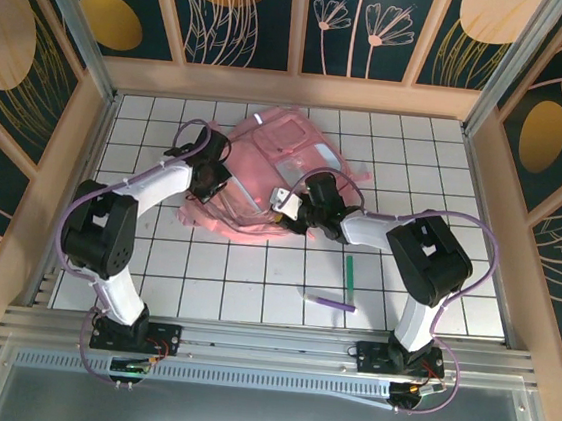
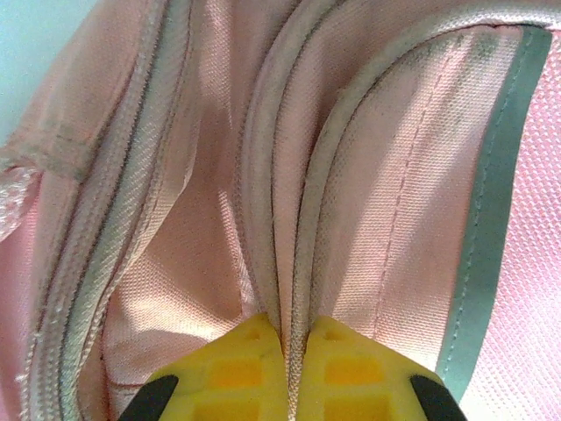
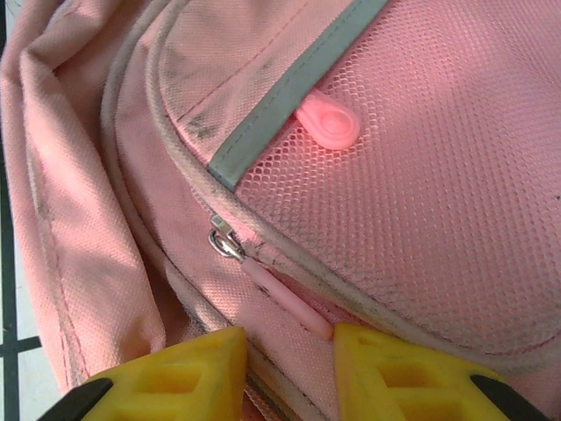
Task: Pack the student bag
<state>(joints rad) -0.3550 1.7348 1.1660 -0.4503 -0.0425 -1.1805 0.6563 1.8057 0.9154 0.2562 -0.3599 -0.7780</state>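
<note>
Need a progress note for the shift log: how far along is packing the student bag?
Early. Done: the left pincer is shut on a fold of the student bag, steadying it. In hand: the right pincer straddles the pink zipper pull, jaws not yet closed. Left: unzipping, then loading the green pen and purple pen lying on the table.

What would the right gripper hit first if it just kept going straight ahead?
Probably the thin pink zipper pull, which lies just ahead of the right gripper, between its jaws; the student bag fabric sits right behind. Depth is unclear.
</note>
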